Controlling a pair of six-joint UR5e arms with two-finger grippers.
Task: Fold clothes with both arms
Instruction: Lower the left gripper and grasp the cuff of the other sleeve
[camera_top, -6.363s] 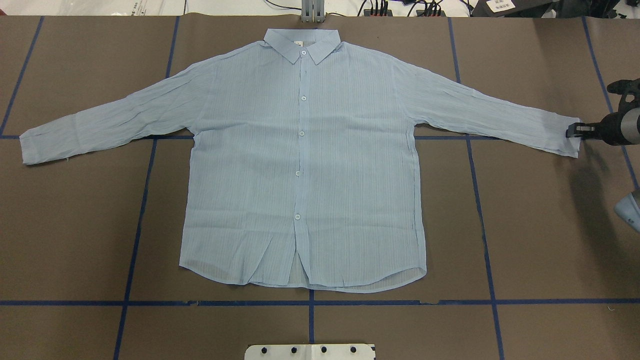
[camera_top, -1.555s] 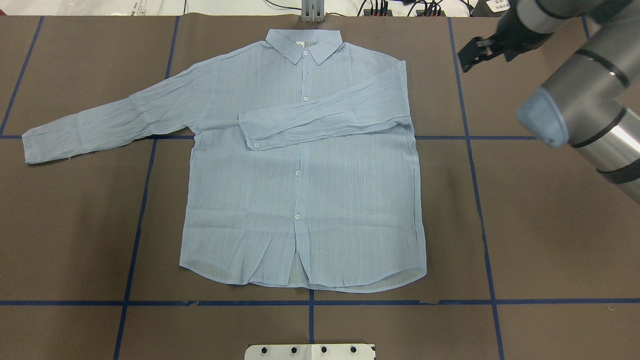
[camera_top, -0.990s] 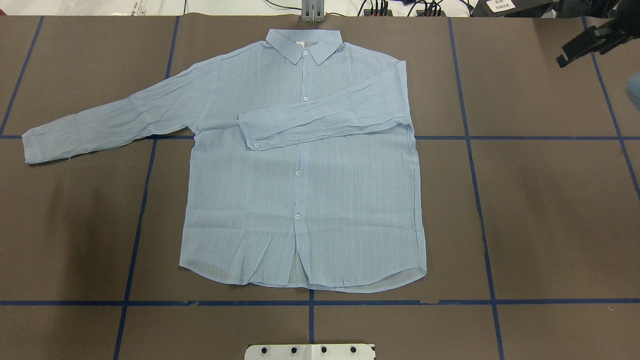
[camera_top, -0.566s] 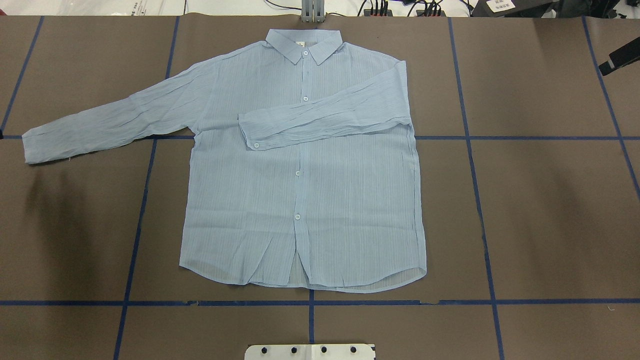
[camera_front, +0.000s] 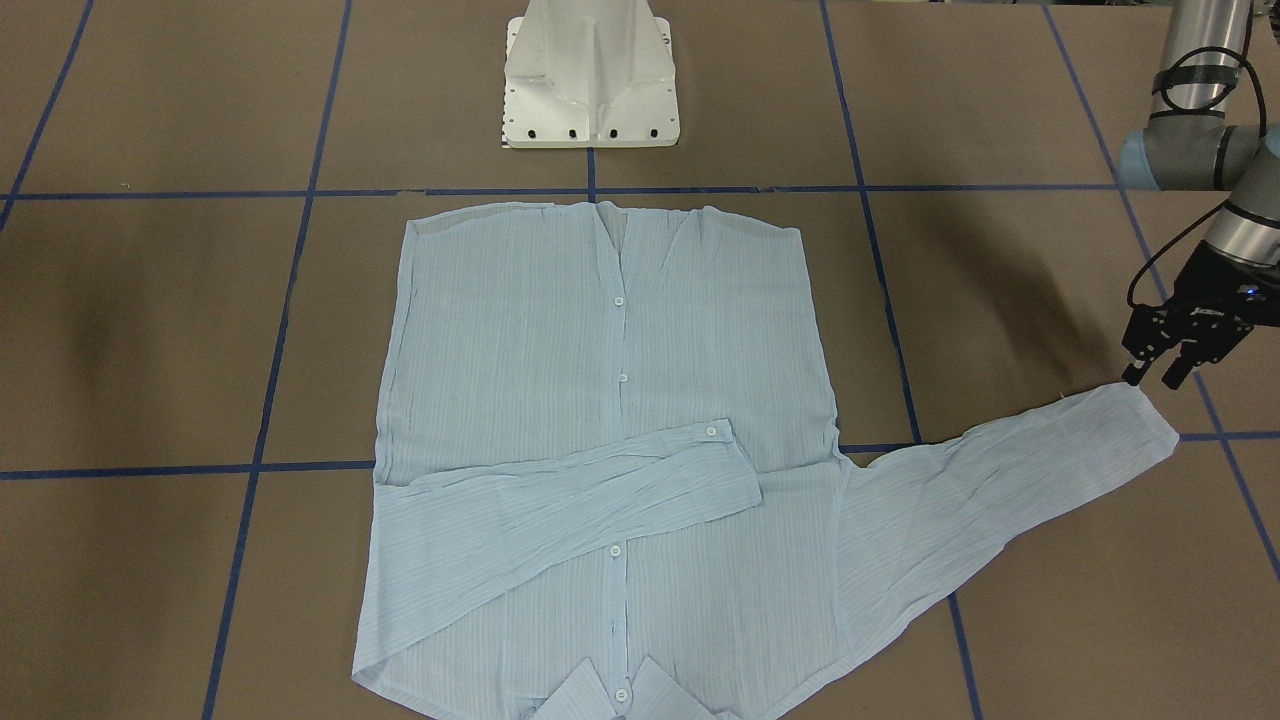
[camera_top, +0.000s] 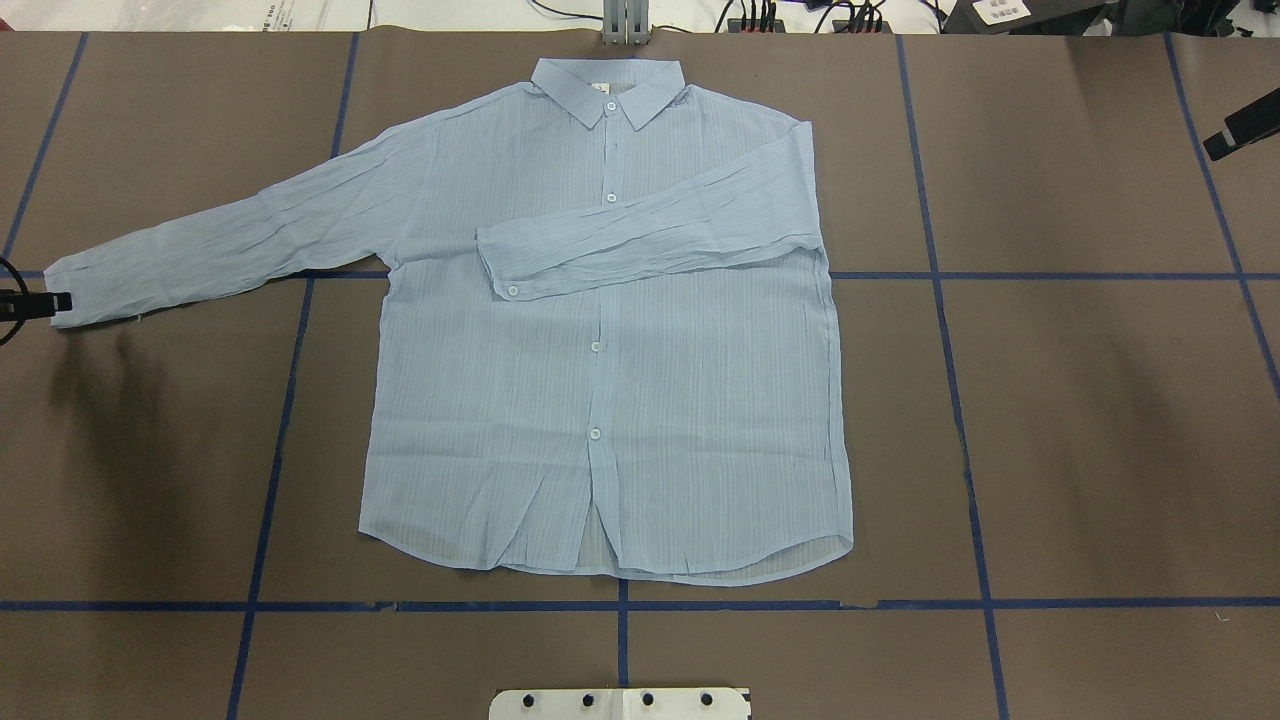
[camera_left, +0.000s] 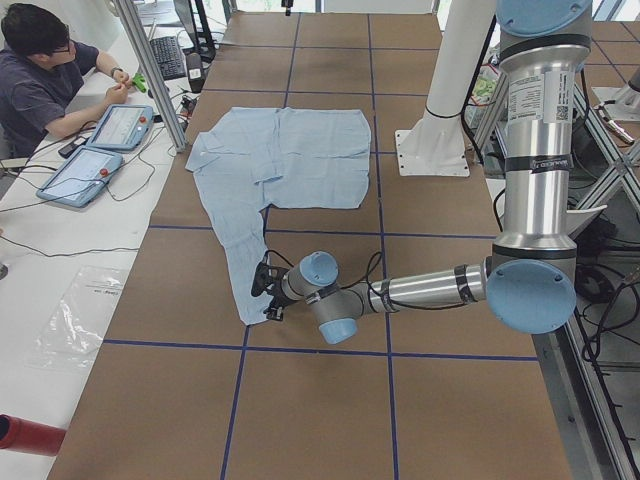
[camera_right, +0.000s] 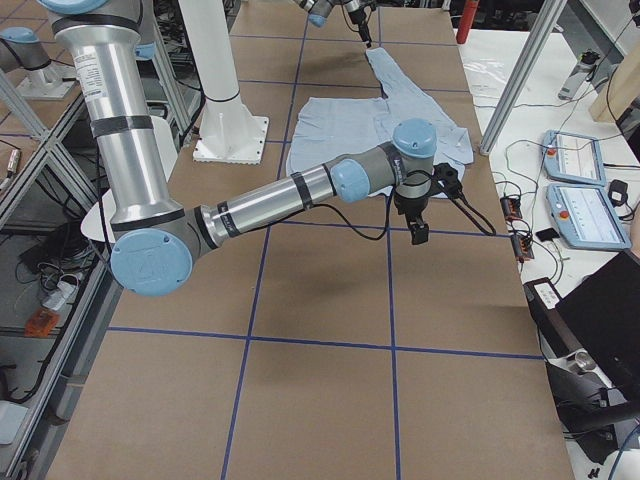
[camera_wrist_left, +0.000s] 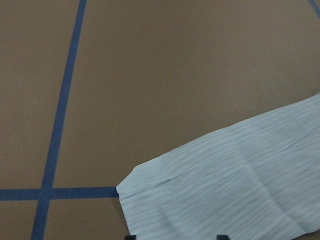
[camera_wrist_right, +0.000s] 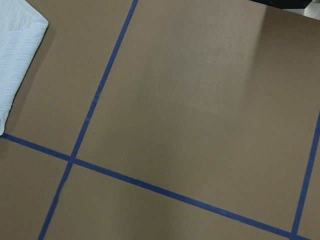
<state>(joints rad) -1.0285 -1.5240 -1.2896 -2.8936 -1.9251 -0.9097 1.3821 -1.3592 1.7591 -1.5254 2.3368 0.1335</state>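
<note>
Pale-blue striped shirt (camera_top: 600, 400) lies flat and front-up on a brown table (camera_top: 1100, 450) marked with a grid of blue tape lines (camera_top: 1050, 275). It is buttoned. Its collar (camera_top: 606, 85) points to the far edge, away from the robot's white pedestal (camera_front: 590, 80), and its hem lies nearest the pedestal.

The sleeve on the robot's right side (camera_top: 650, 240) is folded in across the chest, and its buttoned cuff rests just beside the row of front buttons. The other sleeve (camera_top: 230, 245) stretches out flat and wrinkled toward the robot's left. It ends in a cuff (camera_wrist_left: 200, 200) that crosses a tape line.

The left gripper (camera_front: 1150, 380) is low over the table, right at the end of that cuff. Its jaws are spread apart and hold nothing. In the left wrist view the two black fingertips (camera_wrist_left: 130, 237) show at the bottom edge with the cuff's end lying between them.

The right gripper (camera_right: 418, 232) hangs above bare table off the shirt's right shoulder side, well apart from the cloth and gripping no fabric. Only a sliver of it shows from overhead, so I cannot tell how far its jaws are parted.
</note>
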